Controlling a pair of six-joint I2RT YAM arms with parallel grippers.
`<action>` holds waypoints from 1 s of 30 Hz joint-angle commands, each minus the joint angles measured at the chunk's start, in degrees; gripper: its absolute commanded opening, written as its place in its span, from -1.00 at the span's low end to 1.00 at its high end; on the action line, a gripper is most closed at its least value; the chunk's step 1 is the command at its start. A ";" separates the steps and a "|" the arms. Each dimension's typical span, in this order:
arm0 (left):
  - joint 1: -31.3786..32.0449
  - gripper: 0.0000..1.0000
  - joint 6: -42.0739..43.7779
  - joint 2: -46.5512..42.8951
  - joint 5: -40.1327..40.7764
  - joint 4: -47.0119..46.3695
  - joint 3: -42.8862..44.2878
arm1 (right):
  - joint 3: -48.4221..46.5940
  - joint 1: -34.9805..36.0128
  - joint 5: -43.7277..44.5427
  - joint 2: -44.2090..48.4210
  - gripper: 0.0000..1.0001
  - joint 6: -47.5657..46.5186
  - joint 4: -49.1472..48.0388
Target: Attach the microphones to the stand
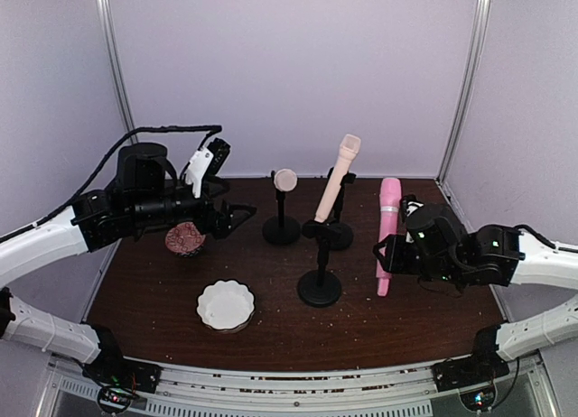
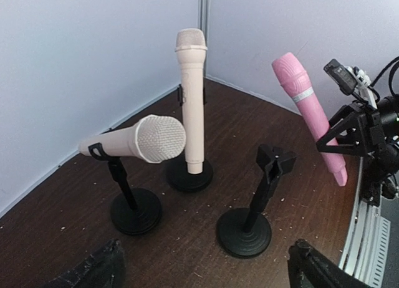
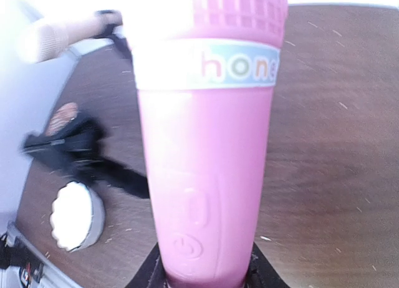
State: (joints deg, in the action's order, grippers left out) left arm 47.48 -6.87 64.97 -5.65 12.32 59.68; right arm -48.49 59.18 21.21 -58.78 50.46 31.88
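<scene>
The pink microphone (image 1: 388, 232) stands nearly upright in my right gripper (image 1: 390, 251), which is shut on its lower handle; it fills the right wrist view (image 3: 206, 144) and also shows in the left wrist view (image 2: 308, 110). One cream microphone (image 1: 285, 180) lies level in the back left stand (image 1: 282, 229). The other cream microphone (image 1: 339, 178) leans upright in the back right stand (image 1: 338, 235). The near stand (image 1: 320, 287) has an empty clip (image 2: 276, 162). My left gripper (image 1: 240, 217) is open and empty, left of the stands.
A white scalloped bowl (image 1: 226, 304) sits near the front left. A red patterned bowl (image 1: 185, 239) stands under my left arm. Pale walls close the table on three sides. Small crumbs dot the dark wood top (image 1: 406, 327).
</scene>
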 commanded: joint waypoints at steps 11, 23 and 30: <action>0.74 0.61 -15.81 5.24 -25.46 -20.39 2.47 | -0.31 7.90 -4.17 2.02 -0.89 -25.80 -30.98; 12.81 0.60 -19.46 12.26 -5.36 -26.49 7.89 | -5.05 13.32 -1.00 -1.38 -0.87 -30.41 -31.25; 14.52 0.49 -20.35 17.23 -9.71 -27.19 11.24 | -5.63 15.60 -2.60 -2.85 -0.87 -31.76 -30.81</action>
State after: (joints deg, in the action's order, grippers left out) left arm 60.99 -25.52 80.23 -13.61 -10.50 67.90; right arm -51.96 73.67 18.87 -60.82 20.49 2.37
